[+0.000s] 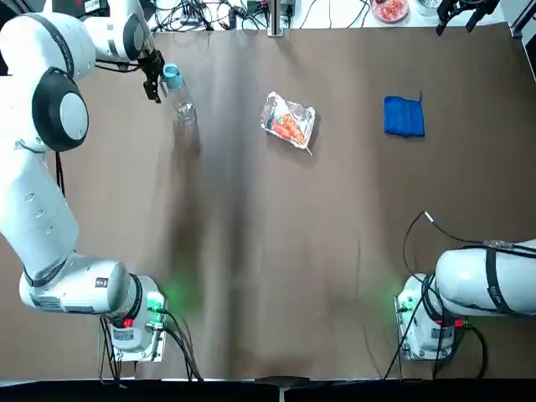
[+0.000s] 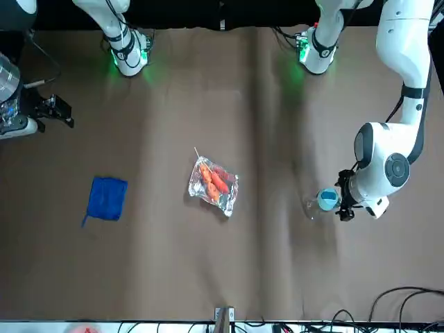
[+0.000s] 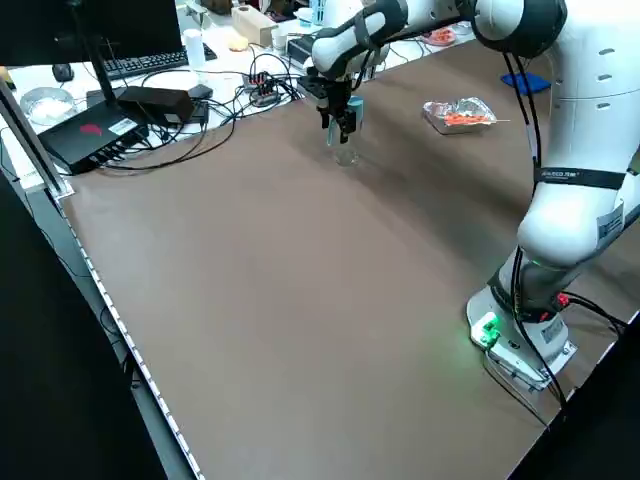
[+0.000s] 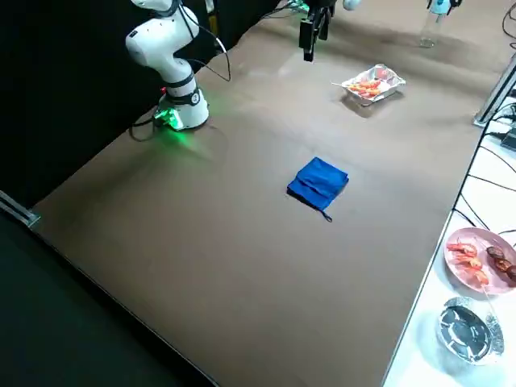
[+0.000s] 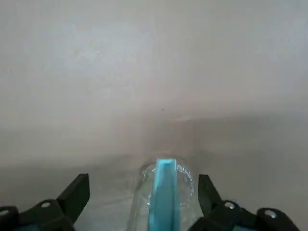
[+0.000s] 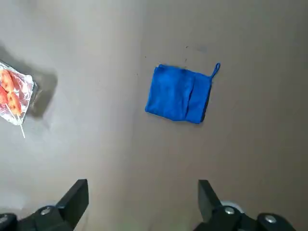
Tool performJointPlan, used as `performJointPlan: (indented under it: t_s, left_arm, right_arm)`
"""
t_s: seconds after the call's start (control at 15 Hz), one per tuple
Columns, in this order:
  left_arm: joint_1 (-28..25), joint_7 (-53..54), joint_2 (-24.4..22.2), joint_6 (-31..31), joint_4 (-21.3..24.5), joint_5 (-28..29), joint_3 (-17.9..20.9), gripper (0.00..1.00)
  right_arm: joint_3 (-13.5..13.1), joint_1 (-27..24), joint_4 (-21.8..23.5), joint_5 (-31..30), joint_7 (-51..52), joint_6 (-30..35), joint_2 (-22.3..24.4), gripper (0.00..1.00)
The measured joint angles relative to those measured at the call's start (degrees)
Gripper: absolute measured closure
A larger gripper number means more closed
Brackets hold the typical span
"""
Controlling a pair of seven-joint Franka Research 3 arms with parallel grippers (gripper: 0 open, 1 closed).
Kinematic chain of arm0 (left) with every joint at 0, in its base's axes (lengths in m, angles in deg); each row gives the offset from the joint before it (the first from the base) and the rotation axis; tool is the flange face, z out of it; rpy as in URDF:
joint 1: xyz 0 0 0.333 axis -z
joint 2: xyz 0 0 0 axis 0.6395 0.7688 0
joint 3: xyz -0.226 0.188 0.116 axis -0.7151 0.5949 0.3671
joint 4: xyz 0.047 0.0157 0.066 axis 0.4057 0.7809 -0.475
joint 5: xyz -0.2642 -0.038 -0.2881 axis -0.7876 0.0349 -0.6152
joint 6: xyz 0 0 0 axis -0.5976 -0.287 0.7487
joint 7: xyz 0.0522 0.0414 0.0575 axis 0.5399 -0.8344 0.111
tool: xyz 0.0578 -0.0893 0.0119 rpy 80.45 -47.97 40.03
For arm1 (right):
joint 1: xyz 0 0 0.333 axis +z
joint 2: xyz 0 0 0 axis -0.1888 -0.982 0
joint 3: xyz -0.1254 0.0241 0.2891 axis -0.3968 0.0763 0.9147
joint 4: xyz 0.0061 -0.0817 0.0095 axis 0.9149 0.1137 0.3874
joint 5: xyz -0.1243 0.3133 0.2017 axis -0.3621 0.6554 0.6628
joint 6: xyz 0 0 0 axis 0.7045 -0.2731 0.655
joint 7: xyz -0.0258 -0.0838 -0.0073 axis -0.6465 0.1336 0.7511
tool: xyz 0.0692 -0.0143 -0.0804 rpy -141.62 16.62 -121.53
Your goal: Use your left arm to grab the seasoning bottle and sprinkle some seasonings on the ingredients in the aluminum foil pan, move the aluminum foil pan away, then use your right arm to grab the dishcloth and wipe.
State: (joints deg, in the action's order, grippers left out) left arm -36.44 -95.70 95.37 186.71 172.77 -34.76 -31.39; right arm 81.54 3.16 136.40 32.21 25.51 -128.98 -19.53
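The left gripper [image 5: 144, 202], fingers spread wide either side of the upright bottle [image 1: 177, 94], well left of the pan [image 1: 288, 121], holds nothing, poised to clamp.

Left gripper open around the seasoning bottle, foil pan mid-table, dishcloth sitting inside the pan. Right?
Not the last part. The dishcloth lies flat on the table, apart from the aluminum foil pan, as the top view shows. The left gripper is open around the seasoning bottle.

dishcloth [image 1: 404, 115] bright blue | bottle cap [image 1: 172, 76] light blue | pan [image 1: 288, 121] silver
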Motion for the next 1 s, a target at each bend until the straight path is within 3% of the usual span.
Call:
performJointPlan:
  t_s: [0.53,1.0]
  left_arm:
    - [1.03,-4.61,0.0,-0.12,0.0,2.92,0.0,0.01]
    - [1.03,-4.66,0.0,-0.14,0.01,3.94,0.06,0.09]
  right_arm:
    - [0.0,0.0,0.0,0.0,0.0,-0.02,0.0,0.0]
    - [-0.22,-0.07,0.0,0.0,-0.01,-0.97,0.0,0.0]
